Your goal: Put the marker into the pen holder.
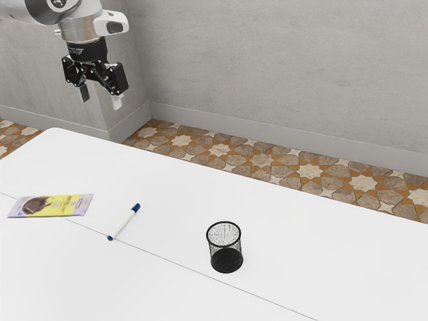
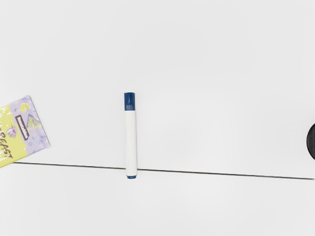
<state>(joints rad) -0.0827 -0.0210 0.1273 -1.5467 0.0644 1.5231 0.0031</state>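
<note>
The gripper [image 1: 101,98] is hovering over the table [image 1: 160,200], its fingers parted. Below, the blue-capped marker [image 2: 130,142] is lying across a seam. Flanking it, the black mesh pen holder [image 1: 226,259] is standing upright; a yellow-and-lilac packet [image 2: 30,129] is showing lettering ending "EAST".

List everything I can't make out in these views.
- Pen holder: mostly cut off by the wrist view's edge.
- Packet: partly cut off by the wrist view's edge; its lettering is too small to read in the exterior view.
- Marker: writing tip hidden under its cap, both views.
- Arm: base cut off by the exterior view's edge.
</note>
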